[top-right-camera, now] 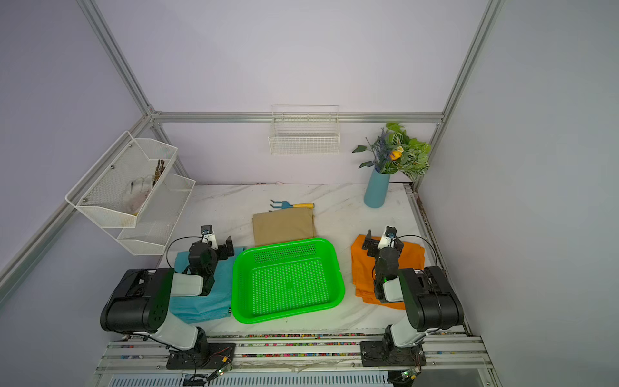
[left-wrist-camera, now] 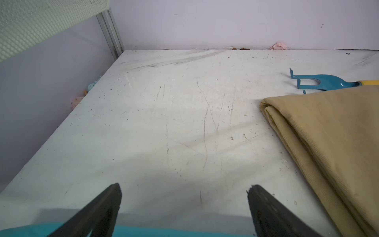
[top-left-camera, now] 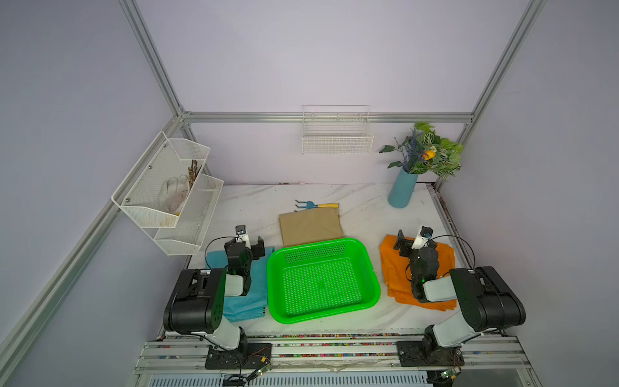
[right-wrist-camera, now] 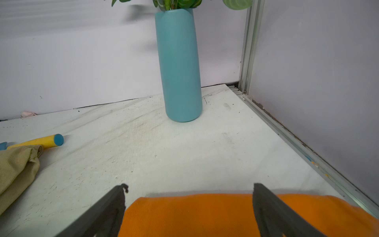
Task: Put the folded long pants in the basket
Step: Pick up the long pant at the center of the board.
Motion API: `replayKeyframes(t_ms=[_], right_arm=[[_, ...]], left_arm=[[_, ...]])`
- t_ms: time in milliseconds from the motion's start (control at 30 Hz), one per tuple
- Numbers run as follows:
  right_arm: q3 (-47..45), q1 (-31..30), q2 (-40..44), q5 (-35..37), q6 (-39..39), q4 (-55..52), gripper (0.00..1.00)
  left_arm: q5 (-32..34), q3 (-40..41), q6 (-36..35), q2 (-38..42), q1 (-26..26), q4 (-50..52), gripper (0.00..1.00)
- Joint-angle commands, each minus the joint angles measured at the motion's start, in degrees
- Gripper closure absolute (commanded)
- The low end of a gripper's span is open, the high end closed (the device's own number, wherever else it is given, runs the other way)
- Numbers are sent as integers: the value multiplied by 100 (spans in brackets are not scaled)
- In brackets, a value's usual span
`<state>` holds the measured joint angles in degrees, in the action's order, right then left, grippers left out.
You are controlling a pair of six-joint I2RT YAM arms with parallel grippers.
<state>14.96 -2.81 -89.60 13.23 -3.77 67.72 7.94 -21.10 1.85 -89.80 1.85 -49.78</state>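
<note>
Hovering, jaws spread and empty, our left gripper tops the teal pants edge, right gripper the orange pants edge; table ahead open.

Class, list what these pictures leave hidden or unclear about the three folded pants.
- Teal pants: left arm covers much of them in both top views; left wrist view crops all but a strip.
- Orange pants: right arm hides their middle in both top views.
- Tan pants: basket rim hides their near edge.
- Rack contents: too small.

Basket centre; left pants, right pants flanking; rear pants behind.
</note>
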Motion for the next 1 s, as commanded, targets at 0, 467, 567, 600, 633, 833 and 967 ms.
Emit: replayKeyframes(t_ms=[0,467,567,600,633,833,967], right_arm=[[59,-36,-30,48,42,116,0],[52,-36,-40,48,42,136,0],[51,-36,-38,48,43,136,0],[51,-36,-37,47,43,137,0],[51,-36,-32,48,43,136,0],[95,-36,22,48,29,-58,0],[325,-112,329,59,139,-551,0]], left_arm=[[40,-115,-53,15,-23,-243,0],[49,-112,-35,33,-23,-245,0],[43,-99,-38,52,-23,-234,0],[25,-87,-30,75,-24,-227,0],[32,-104,-28,83,-20,-191,0],[40,-118,-29,83,-23,-164,0],[39,-167,-46,113,-24,-3,0]])
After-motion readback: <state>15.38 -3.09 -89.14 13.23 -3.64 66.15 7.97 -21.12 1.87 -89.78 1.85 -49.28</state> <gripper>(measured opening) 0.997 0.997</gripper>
